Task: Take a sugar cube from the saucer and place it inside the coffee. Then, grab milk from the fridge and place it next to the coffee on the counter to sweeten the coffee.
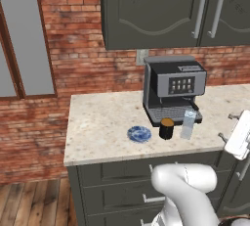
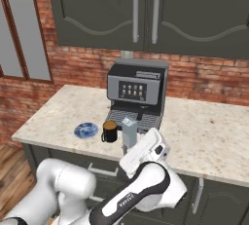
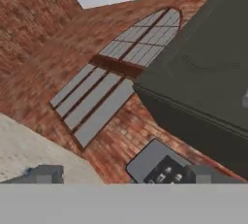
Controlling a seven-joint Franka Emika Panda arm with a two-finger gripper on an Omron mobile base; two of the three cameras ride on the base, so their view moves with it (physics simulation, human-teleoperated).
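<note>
Your tool hangs wide and empty; the speckled table meets a brick wall with a window.

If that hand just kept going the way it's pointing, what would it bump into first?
Probably the brick wall beside the arched window, above the coffee machine. The open hand tilts upward; depth is hard to judge.

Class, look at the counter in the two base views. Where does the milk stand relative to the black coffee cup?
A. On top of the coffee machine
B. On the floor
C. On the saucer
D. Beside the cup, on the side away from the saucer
D: the milk stands upright on the counter beside the coffee, opposite the saucer.
</note>
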